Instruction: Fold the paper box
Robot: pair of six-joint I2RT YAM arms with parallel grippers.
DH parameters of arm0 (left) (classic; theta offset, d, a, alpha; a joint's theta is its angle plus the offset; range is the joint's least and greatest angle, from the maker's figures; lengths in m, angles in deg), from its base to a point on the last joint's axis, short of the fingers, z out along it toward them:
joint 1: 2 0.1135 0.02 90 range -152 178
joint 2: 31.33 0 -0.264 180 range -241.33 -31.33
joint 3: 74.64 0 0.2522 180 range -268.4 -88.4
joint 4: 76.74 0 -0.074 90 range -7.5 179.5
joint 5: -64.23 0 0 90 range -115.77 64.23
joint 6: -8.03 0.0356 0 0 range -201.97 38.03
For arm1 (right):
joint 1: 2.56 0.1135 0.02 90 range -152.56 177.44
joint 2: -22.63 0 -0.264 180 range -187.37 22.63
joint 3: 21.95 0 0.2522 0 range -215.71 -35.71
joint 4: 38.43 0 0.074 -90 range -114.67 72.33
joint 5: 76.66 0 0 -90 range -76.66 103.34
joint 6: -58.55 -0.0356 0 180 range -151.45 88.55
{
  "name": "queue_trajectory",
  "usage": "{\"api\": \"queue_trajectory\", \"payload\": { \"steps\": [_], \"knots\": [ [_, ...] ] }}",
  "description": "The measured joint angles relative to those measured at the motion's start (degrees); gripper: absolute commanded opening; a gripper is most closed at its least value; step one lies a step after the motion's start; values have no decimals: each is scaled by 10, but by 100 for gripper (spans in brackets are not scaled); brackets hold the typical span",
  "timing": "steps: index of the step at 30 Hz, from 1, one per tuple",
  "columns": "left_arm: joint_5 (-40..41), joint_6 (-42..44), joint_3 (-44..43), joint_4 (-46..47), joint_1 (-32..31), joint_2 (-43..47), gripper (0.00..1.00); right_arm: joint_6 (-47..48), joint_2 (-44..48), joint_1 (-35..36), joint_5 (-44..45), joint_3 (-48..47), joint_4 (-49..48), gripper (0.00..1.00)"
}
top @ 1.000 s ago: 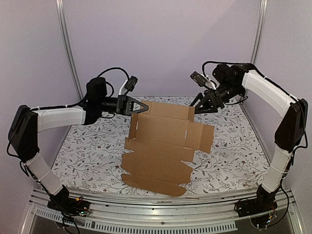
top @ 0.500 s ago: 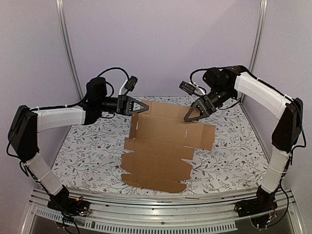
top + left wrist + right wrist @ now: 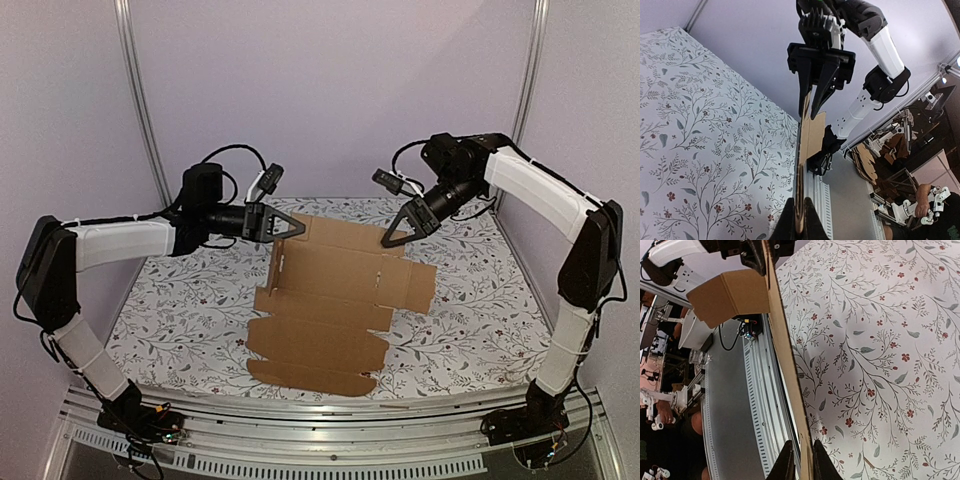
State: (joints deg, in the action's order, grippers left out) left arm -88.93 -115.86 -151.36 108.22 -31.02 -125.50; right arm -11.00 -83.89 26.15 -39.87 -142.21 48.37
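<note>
The far left corner of the paper box (image 3: 330,290) is pinched between the clenched jaws of the left gripper (image 3: 299,227), and its far right corner is edge-on between the closing jaws of the right gripper (image 3: 389,240). The far panel is held raised between the two grippers, while the near panels hang above the floral tablecloth (image 3: 170,300).

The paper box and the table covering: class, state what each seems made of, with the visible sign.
The paper box: plain brown cardboard, matte and unprinted, with a thin edge and pressed fold lines. The table covering: probably printed cloth or vinyl, white with leafy sprigs; which one is unclear.
</note>
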Motion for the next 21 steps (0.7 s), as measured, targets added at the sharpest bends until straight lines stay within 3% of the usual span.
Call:
{"api": "queue_trajectory", "payload": {
  "steps": [3, 7, 8, 11, 13, 17, 21],
  "knots": [
    [5, 12, 0, -12, -1, 0, 0, -12, 11, -5, 22, 2, -8, 0],
    [10, 22, 0, -19, -4, 4, 0, -22, 26, -5, 38, 8, -16, 0],
    [11, 25, 0, -22, -5, 7, 6, -24, 27, -5, 40, 9, -17, 0],
    [15, 39, -1, -32, -7, 16, 38, -25, 28, -5, 48, 11, -25, 0],
    [25, 55, -10, -64, -10, 21, 49, -24, 29, -5, 60, 11, -25, 0],
    [99, 145, -91, -220, -17, 42, 58, -11, 28, 0, 89, -2, -14, 0],
    [195, 257, -233, -372, -30, 54, 59, 17, 9, 17, 109, -99, 16, 0]
  ]
}}
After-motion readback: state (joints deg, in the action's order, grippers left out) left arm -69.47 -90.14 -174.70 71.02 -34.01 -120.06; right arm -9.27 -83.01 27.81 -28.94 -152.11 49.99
